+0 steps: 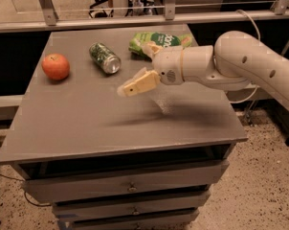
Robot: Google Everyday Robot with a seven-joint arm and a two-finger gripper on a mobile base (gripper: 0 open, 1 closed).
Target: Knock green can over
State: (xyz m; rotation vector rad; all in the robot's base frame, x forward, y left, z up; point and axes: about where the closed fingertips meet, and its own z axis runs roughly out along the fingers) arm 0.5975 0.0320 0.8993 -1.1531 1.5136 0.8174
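Observation:
The green can (104, 58) lies on its side on the grey tabletop (87, 123), at the back left of centre, with its silver top facing the front right. My gripper (127, 88) hovers above the middle of the table, to the right of the can and nearer the front, with its tan fingers pointing left. It is apart from the can and holds nothing that I can see. The white arm (230, 63) reaches in from the right.
An orange fruit (55, 66) sits left of the can. A flat green snack bag (159, 42) lies at the back, partly behind my wrist. The table is a drawer cabinet (130, 188); a metal rail (135, 18) runs behind it.

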